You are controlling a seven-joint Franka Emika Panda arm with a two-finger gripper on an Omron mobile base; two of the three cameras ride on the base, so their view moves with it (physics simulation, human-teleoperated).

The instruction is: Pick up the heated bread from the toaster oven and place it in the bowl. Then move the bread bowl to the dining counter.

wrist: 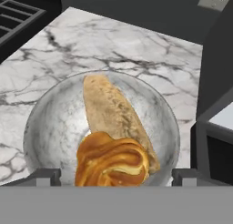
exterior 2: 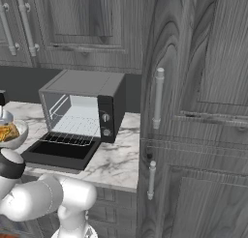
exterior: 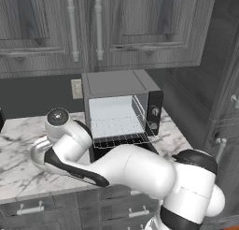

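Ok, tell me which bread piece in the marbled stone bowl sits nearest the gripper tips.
The small bumpy golden-orange pastry; the longer tan baguette-like piece stretches away behind it.

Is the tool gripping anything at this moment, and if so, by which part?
Nothing is held. The tool stands open, its tips apart on either side of the heated bread, which lies in the bowl against the longer tan piece.

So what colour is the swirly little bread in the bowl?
Golden-orange; the heated bread shows best in the hand view.
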